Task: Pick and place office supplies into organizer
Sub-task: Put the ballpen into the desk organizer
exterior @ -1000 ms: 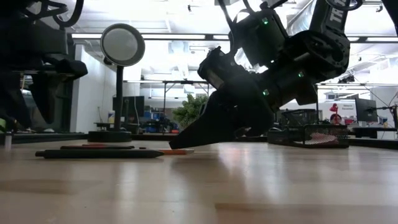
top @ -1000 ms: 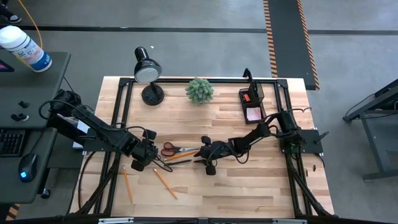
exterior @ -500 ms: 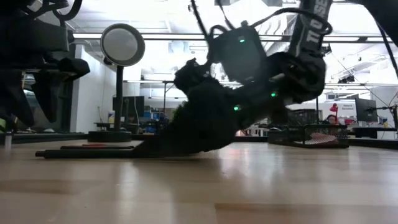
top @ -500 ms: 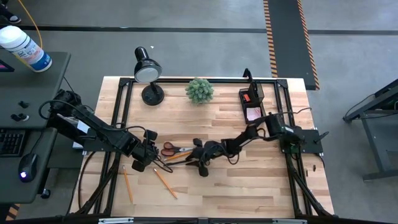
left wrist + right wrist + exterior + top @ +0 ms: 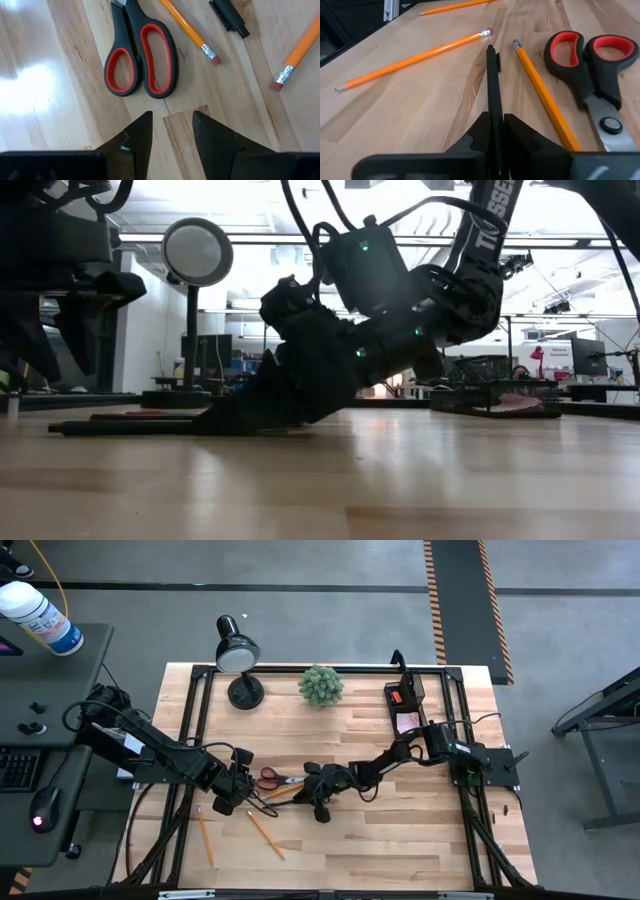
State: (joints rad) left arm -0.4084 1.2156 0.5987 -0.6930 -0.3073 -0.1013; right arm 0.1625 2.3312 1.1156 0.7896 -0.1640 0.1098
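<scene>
Step in hand looks like the pick of a black pen [image 5: 493,85]; right gripper [image 5: 493,131] is down at table level just right of the scissors [image 5: 272,779], fingers [image 5: 517,135] pinched onto the pen's near end; pen still lies flat on the table [image 5: 400,840], not lifted.

Left gripper [image 5: 171,131] hangs just left of the scissors, fingers apart, nothing between them; idle, by the look of it.

Organizer [image 5: 405,706] sits well to the right of the scissors at the table's back edge, something pink in its tray; next move likely calls for a clean lift, then a carry right and back to the organizer's taller cup, tipping the pen upright.

High view shows layout but hides the grasp under the arm; right wrist view alone shows the pinch, plus an orange pencil [image 5: 542,98] just beside the pen; left wrist view shows the scissors' red-lined handles [image 5: 140,60] and another pencil's eraser end [image 5: 215,59]; low view confirms the gripper [image 5: 225,420] down at the tabletop.
</scene>
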